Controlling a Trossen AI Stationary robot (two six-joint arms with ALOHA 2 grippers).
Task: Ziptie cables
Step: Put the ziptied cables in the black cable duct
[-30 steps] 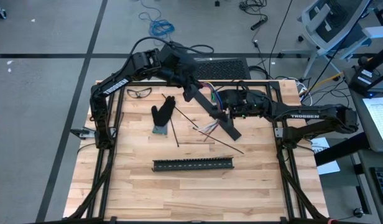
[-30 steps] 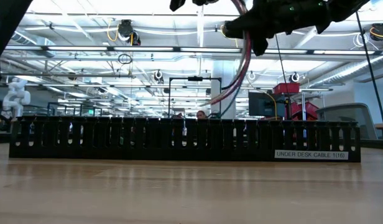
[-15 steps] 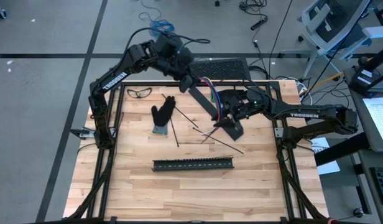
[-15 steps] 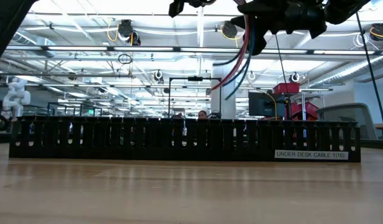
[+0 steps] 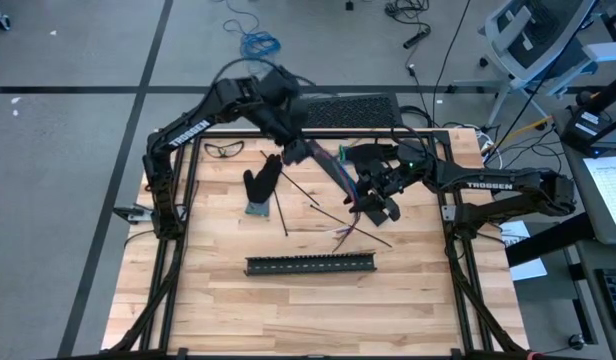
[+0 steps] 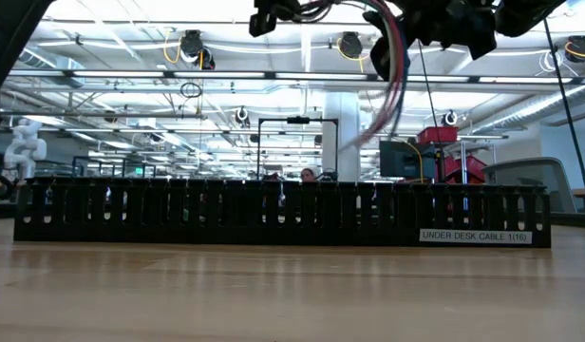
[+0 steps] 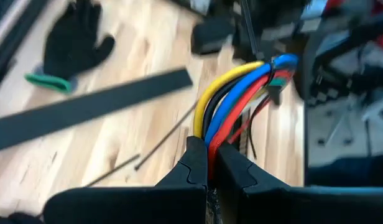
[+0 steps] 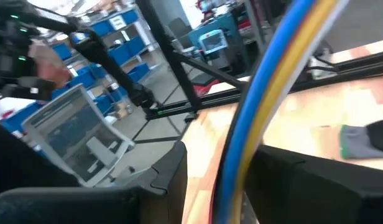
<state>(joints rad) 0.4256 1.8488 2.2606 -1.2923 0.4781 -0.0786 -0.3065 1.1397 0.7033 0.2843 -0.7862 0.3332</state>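
Observation:
The cables [image 5: 340,172], a bundle of yellow, blue, red and black wires, stretch in the air between my two grippers above the middle of the table. My left gripper [image 5: 304,152] is shut on their far-left end. My right gripper [image 5: 374,198] is part open around them further along. The free ends [image 5: 344,234] hang below the right gripper toward the near edge. In the low view the bundle [image 6: 395,71] droops from the grippers at the picture's top. My left gripper pinches the bundle's end [image 7: 208,138] between its two fingers, slanting down from the far left, and the wires run on straight ahead of the fingers. The bundle is clear of the table. My right gripper has the bundle [image 8: 241,168] between its two fingers [image 8: 173,168], about level, coming from the table's right, with the fingers across the wires. The loose ends hang below, off the table.
A black slotted strip [image 5: 310,263] lies near the front. A flat black strip [image 7: 92,109] lies under the cables. A black glove [image 5: 260,185] and glasses [image 5: 224,149] are at the far left. Thin black sticks [image 5: 284,212] lie mid-table.
My left gripper has sunk a little and tipped further down with the cables' end. My right gripper has rolled its wrist while its fingers moved toward the near edge. The cables' free ends have swung toward the table's near edge.

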